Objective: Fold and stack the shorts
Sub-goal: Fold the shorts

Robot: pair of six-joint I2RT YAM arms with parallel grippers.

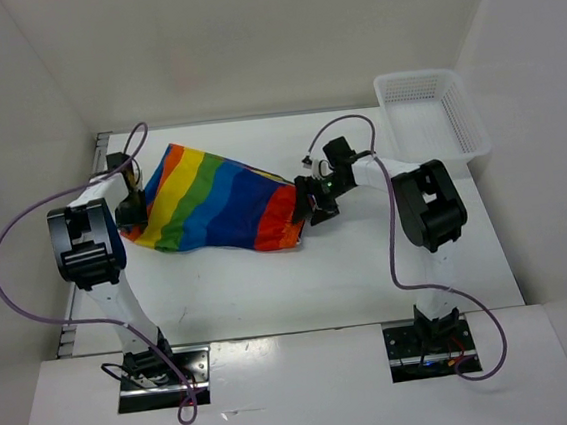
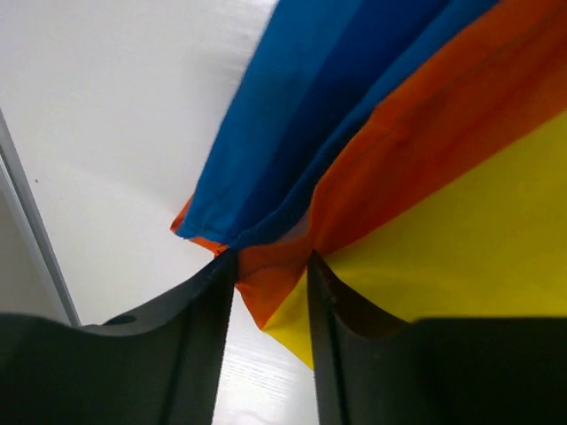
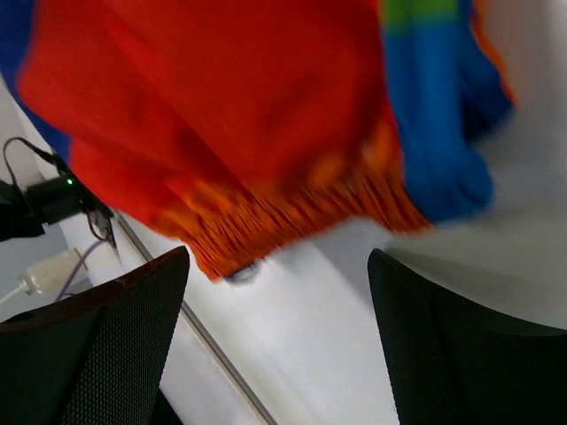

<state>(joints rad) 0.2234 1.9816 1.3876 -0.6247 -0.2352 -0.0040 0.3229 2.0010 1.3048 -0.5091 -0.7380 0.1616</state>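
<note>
The rainbow-striped shorts (image 1: pixel 212 201) lie spread on the white table, left of centre. My left gripper (image 1: pixel 130 203) is at their left edge. In the left wrist view it (image 2: pixel 270 258) is still partly open around an orange and yellow corner of the shorts (image 2: pixel 443 177), and folds fan out from the fingertips. My right gripper (image 1: pixel 309 206) is at the shorts' right end. In the right wrist view it (image 3: pixel 279 257) is open wide, and the red elastic waistband of the shorts (image 3: pixel 248 106) lies just beyond the fingertips, not between them.
A white mesh basket (image 1: pixel 467 119) stands at the table's far right corner. White walls close in the back and both sides. A metal rail (image 2: pixel 35 239) runs along the table's left edge. Purple cables loop around both arms.
</note>
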